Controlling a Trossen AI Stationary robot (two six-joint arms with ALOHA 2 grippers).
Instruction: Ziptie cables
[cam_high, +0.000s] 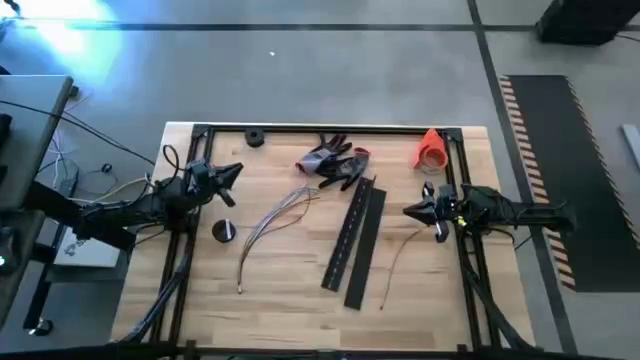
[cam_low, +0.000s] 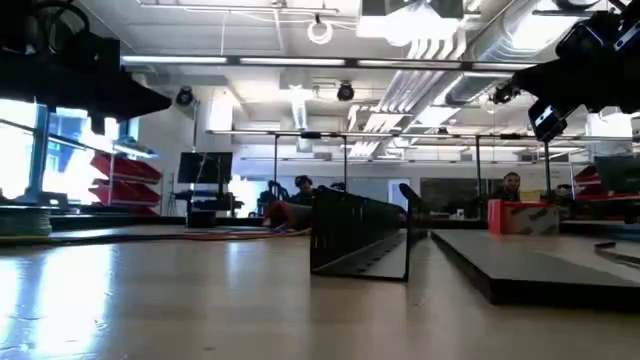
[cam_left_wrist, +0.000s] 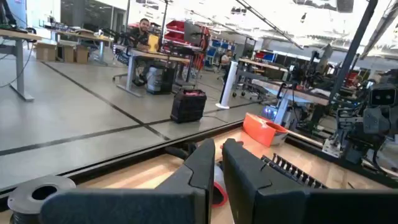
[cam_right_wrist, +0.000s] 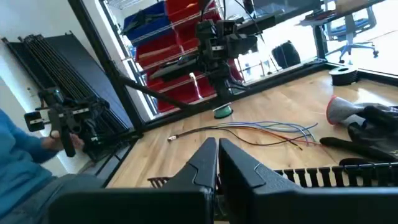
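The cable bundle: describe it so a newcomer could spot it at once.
Start from the wooden table and find the two long black strips lying near its middle. Toward the left arm from them lies the cable bundle: thin, curved pale wires fanning out beside the work gloves, unlike the stiff, flat strips.

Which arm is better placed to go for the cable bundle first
Left, probably. The left tool hangs beside the upper end of the cables. The right tool waits across the black strips, farther from the bundle.
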